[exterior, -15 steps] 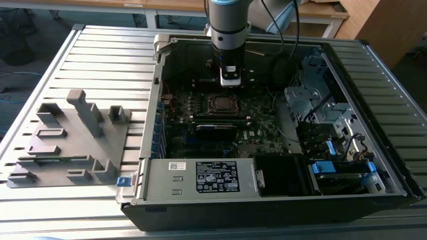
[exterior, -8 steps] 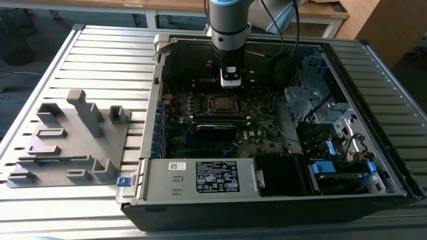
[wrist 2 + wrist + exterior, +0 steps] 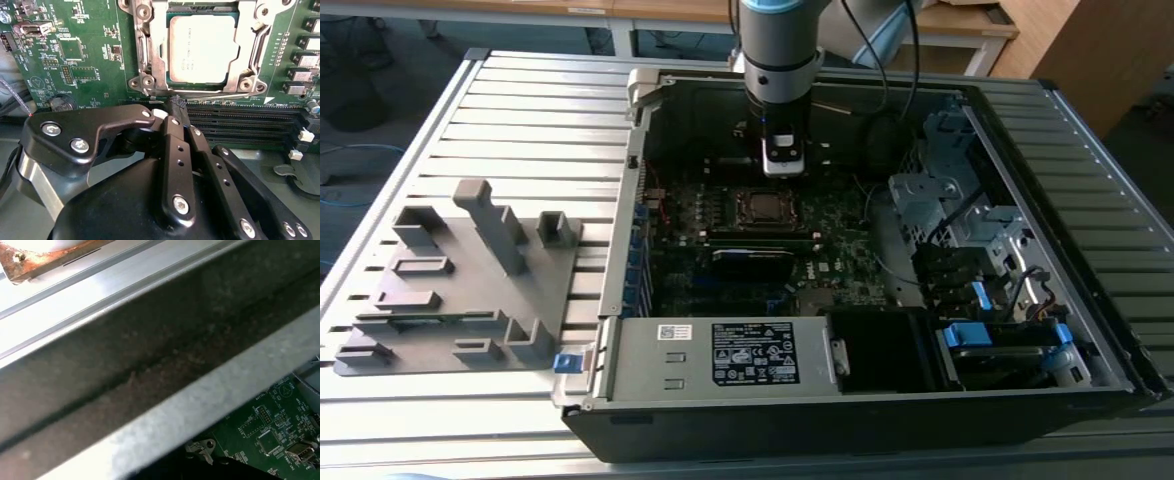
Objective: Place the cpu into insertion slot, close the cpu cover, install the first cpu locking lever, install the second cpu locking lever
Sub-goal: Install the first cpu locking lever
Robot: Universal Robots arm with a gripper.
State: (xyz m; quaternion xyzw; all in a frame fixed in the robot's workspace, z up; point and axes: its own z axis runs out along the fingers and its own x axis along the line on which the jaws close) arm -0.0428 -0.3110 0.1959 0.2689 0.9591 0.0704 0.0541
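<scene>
The cpu, a dull silver square, lies in the insertion slot on the green motherboard. The cpu cover, a silvery frame with a square window, lies flat over its edges. A thin wire locking lever runs along the socket's side nearest the gripper. My gripper has its black fingers shut together, with the tips touching that lever's end at the socket corner. In the exterior view the gripper hangs inside the open computer case, just behind the socket.
Long black memory slots run beside the socket. The case holds a power supply, drive bays and cables. A grey fixture block stands on the slatted table at the exterior view's left. The case's metal wall is close.
</scene>
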